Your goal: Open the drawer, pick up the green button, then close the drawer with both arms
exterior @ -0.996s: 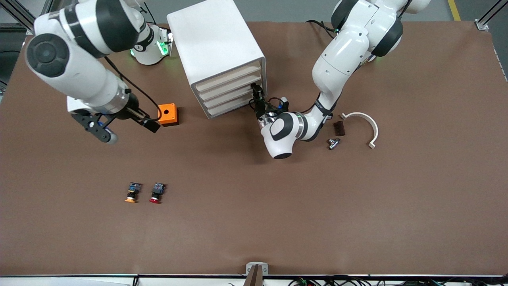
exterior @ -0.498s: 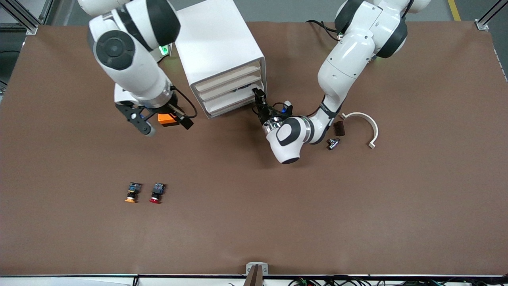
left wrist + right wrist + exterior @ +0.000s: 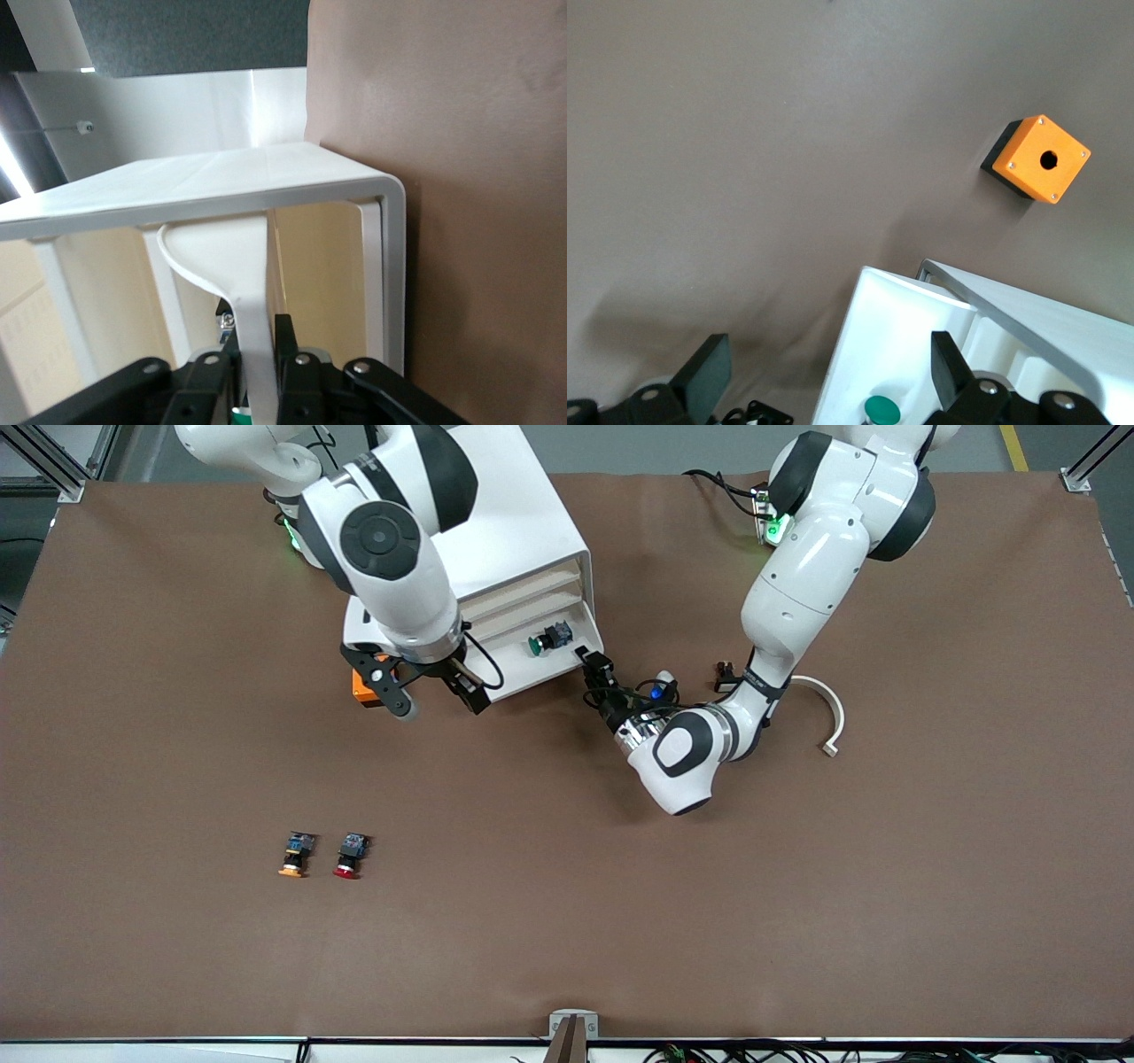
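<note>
button (image 3: 547, 638): lay in the pulled-out drawer (image 3: 532, 662), looked light and rigid; best pinched across its black body
left gripper (image 3: 595, 669): clamped on the drawer's front tab
right gripper (image 3: 429, 691): spread wide, empty, over the drawer

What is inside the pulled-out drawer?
The drawer holds one button with a green cap, lying on its side. The right arm and its open right tool cover the drawer's end toward the right arm, so anything there is hidden.
</note>
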`<state>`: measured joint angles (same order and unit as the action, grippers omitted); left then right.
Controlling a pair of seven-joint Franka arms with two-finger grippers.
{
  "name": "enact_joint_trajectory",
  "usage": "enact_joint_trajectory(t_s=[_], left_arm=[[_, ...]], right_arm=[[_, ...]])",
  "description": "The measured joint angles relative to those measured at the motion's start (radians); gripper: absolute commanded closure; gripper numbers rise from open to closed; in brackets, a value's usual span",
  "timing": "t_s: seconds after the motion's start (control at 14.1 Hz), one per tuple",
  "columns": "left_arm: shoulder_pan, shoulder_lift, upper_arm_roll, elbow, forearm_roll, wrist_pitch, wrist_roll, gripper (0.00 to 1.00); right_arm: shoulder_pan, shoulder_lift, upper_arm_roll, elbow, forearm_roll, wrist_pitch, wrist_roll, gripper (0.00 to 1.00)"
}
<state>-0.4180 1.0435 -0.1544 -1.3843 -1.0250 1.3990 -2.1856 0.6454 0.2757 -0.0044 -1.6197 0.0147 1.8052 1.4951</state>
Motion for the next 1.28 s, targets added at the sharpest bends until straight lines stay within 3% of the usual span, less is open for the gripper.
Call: enact_joint_trajectory(t_s=[0.36,0.43,0.57,0.71,0.85,1.28], left_arm=[[0.078,0.000,0.002,0.002,-0.009,0.003,0.000,0.78],[0.088,0.000,0.002,0.002,-0.011,0.004,0.001,0.67],[0.099,0.000,0.002,0.003,-0.014,0.005,0.001,0.30],[0.104,0.000,0.003,0.006,-0.014,0.005,0.001,0.08],[0.110,0.000,0.005,0.015,-0.016,0.013,0.010,0.01],[0.158,-0.001,0.007,0.078,-0.016,0.058,0.229,0.01]], right_arm=[[0.060,0.051,0.000,-0.021,-0.010,0.087,0.104,0.00],[0.070,0.057,0.000,-0.029,-0.010,0.099,0.118,0.00],[0.101,0.075,0.000,-0.037,-0.010,0.132,0.161,0.00],[0.145,0.107,0.000,-0.043,-0.010,0.181,0.218,0.00],[0.187,0.149,0.000,-0.045,-0.011,0.221,0.264,0.00],[0.256,0.247,0.000,-0.044,-0.010,0.310,0.346,0.00]])
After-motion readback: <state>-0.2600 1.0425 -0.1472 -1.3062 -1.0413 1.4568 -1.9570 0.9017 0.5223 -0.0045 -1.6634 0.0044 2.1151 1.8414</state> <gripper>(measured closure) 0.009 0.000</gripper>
